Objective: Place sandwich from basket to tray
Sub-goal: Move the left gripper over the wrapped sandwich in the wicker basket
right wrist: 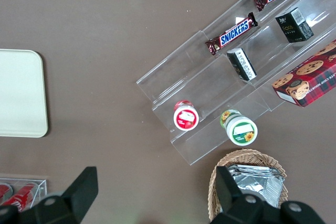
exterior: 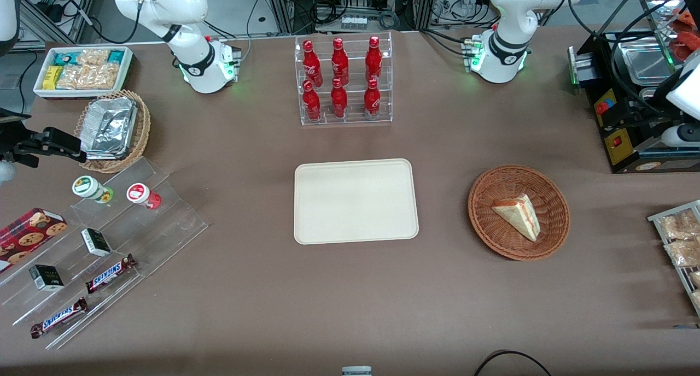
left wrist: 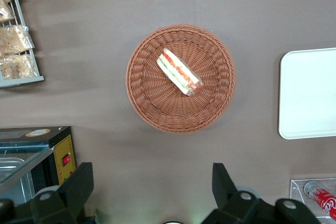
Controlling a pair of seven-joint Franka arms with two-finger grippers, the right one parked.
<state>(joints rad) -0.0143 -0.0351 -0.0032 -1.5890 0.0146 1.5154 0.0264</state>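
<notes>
- Toward the parked arm's end of the table I see a white bin of snack packets, a tan wicker basket with foil containers nearer the front camera than the bin, and a clear stepped stand carrying two Snickers bars, small dark boxes and two round tubs
- Mid-table, a clear rack of red bottles stands upright, farther from the front camera than the tray; the tray lies flat with nothing on it
- Toward the working arm's end, the basket sits well apart from the tray, and the sandwich lies in it, roughly central, touching only the wicker
- From my wrist camera the sandwich shows its red, orange and green filling edge upward
- My gripper hangs high above the table well away from the basket; its two fingers are spread wide apart and hold nothing
- A black machine and a rack of packets stand at this end of the table
</notes>
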